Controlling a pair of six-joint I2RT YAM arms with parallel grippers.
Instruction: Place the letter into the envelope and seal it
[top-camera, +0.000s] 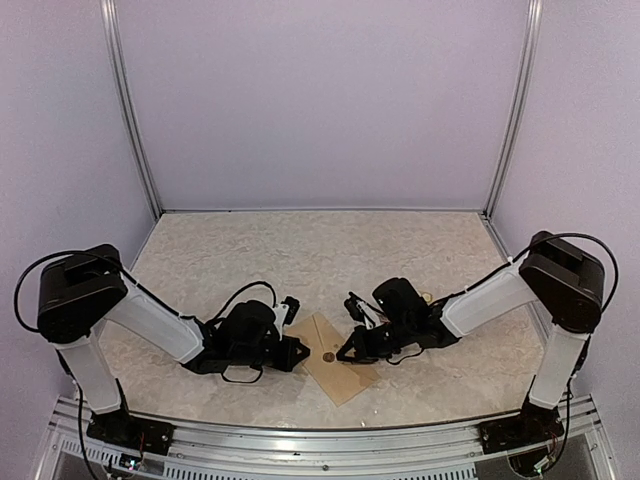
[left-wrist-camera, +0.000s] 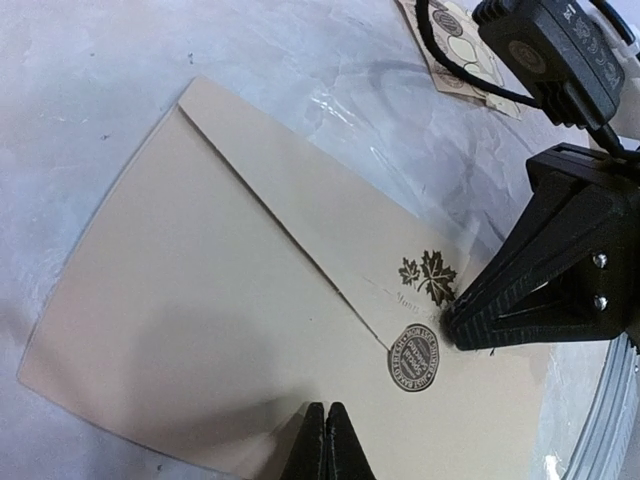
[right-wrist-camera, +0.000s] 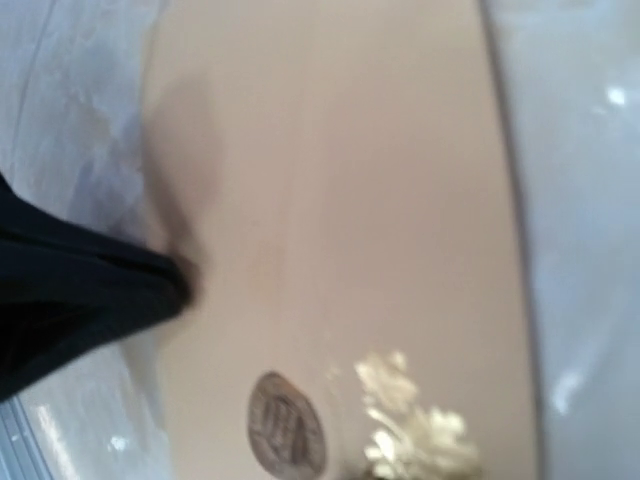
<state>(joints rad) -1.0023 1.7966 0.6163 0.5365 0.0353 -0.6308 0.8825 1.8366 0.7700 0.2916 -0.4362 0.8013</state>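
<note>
A cream rectangular paper envelope (left-wrist-camera: 200, 300) lies flat on the pale mottled surface (left-wrist-camera: 80, 80), at about 6 o'clock in the overhead view, close to the arm bases. Its flap is folded shut and is held at its point by a round dark-brown sticker seal with gold print (left-wrist-camera: 413, 358). A gold maple-leaf emblem (left-wrist-camera: 428, 275) is printed at the seal's 12 o'clock in the left wrist view. The letter, a thin cream-white sheet, is shown in no view and is judged to be inside the closed envelope. The left gripper (left-wrist-camera: 325, 415) is placed at the envelope's 9 o'clock side, jaws together with nothing between them; contact with the paper cannot be confirmed. The right gripper (left-wrist-camera: 462, 328) is set at the 3 o'clock side, jaws apparently together too, tips down just beside the seal. The step in hand is judged to be the pressing home of the seal. It would be done well if the envelope were pinned from 9 o'clock while light, straight-down pressure is applied, so that neither flap nor seal is dragged. A card of round stickers (left-wrist-camera: 455, 50) is seen at 1 o'clock, partly hidden. Lettering on the seal and a faint script under the leaf are too small to be read.
</note>
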